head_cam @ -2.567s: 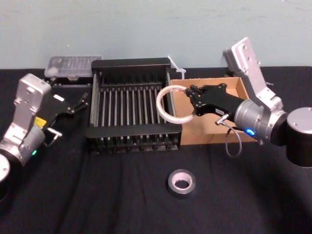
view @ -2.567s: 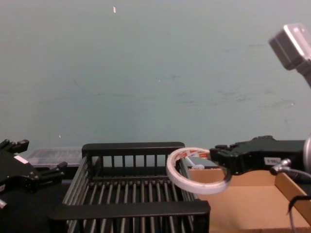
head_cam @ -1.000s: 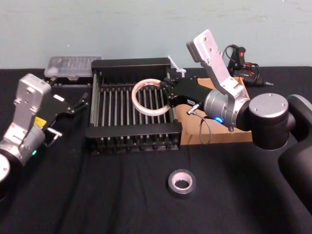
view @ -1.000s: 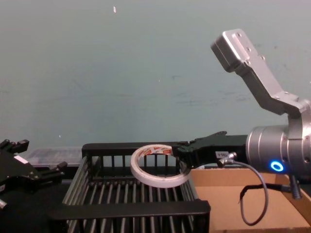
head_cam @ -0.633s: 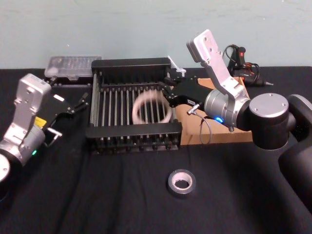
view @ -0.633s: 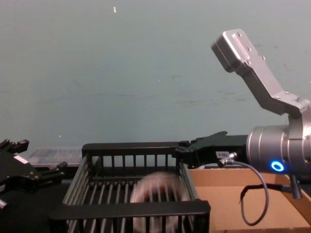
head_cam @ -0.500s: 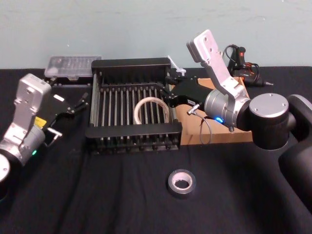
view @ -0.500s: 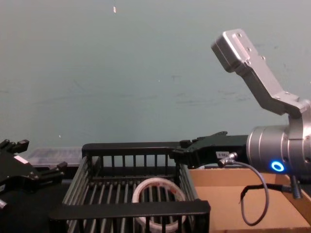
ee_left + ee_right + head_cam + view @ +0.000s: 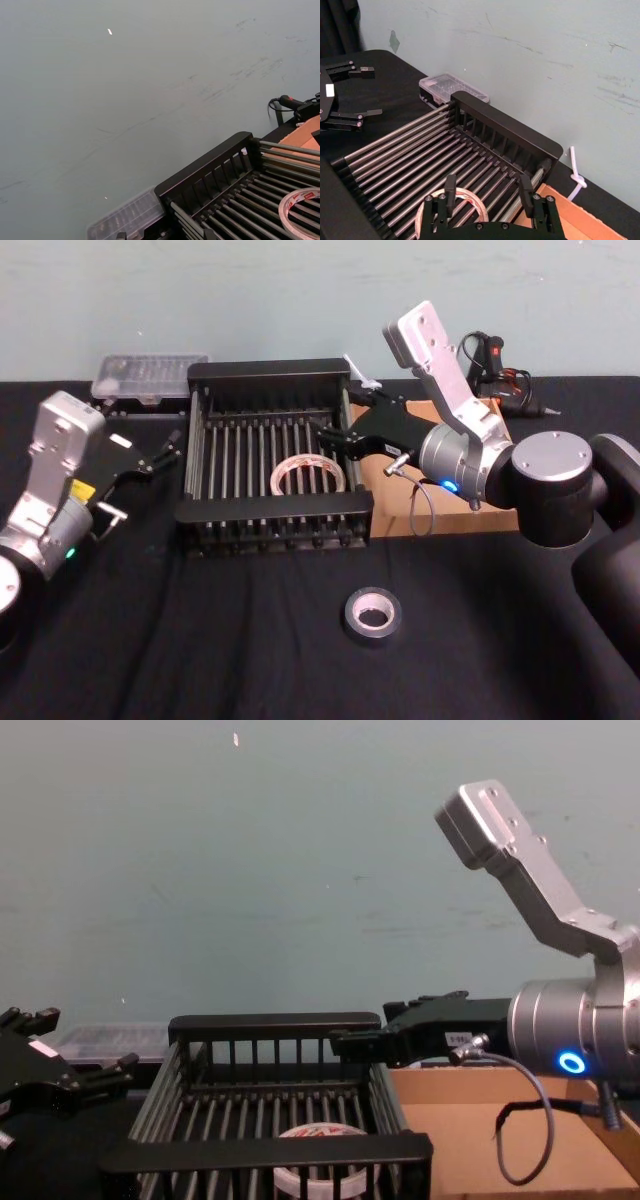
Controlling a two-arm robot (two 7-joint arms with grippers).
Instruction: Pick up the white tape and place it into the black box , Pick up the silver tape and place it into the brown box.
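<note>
The white tape (image 9: 308, 473) lies flat on the bars of the black box (image 9: 272, 371), toward its right side; it also shows low in the crate in the chest view (image 9: 315, 1130). My right gripper (image 9: 340, 416) hovers open over the crate's right rim, nothing between its fingers (image 9: 451, 186), with the white tape (image 9: 472, 198) below it. The silver tape (image 9: 372, 612) lies on the black cloth in front, apart from both arms. The brown box (image 9: 470, 515) stands right of the crate, partly hidden by my right arm. My left gripper (image 9: 160, 452) rests open left of the crate.
A clear plastic case (image 9: 150, 375) sits behind the crate's left corner. A white cord (image 9: 362, 380) lies at its back right corner, and a black tool with cable (image 9: 495, 365) behind the brown box. Black cloth covers the table.
The white tape left my right gripper, fell into the black box and settled flat on the bars. The right gripper's fingers spread wider. The left arm stayed still.
</note>
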